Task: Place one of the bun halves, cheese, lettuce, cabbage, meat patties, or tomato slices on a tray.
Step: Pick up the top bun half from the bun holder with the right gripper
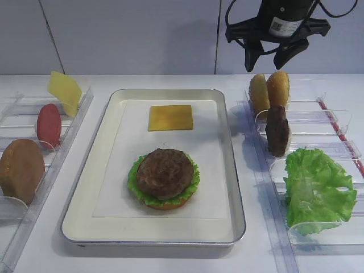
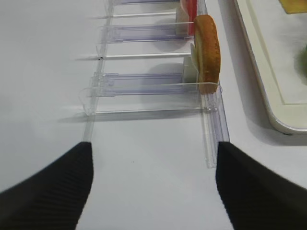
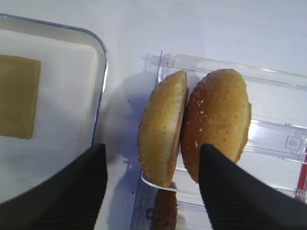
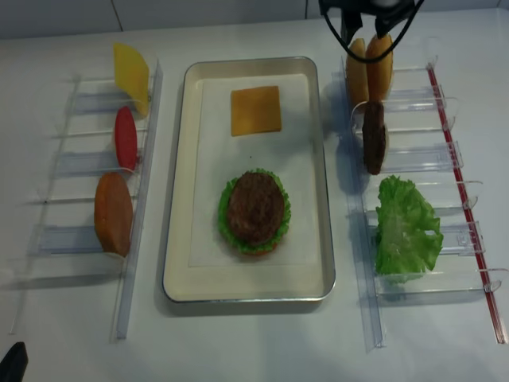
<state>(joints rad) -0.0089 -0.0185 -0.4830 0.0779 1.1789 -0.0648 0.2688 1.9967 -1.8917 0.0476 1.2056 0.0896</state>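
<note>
At the far left of the exterior high view, a clear plastic rack (image 1: 10, 258) on the white bench (image 1: 170, 259) holds, from top to bottom, a pale yellow cheese slice (image 1: 64, 91), a red tomato slice (image 1: 49, 125) and a matte brown seedless bun (image 1: 21, 170), all standing on edge. The left gripper (image 2: 153, 187) shows best in its own wrist view, where its two dark fingers stand wide apart at the lower corners, level over bare bench beside that rack, holding nothing.

In the middle lies the tray (image 1: 114, 102) with its white paper liner (image 1: 213, 187). An orange cheese slice (image 1: 170, 118) lies flat toward the upper part of the liner. Below it sits a stack: a bun base, lettuce (image 1: 135, 182) and a meat patty (image 1: 165, 173) on top.

At the upper right, the right gripper (image 1: 272, 57) hangs pointing down at a slight tilt from the top edge of the frame, its jaws apart and empty, just above two sesame bun tops (image 3: 218, 122) standing on edge side by side in the right rack (image 1: 324, 119). In the right wrist view the left finger is to the left of the pair and the right one over the right-hand bun, without touching. Lower in the same rack stand a second patty (image 1: 277, 131) and a loose lettuce leaf (image 1: 315, 190).
</note>
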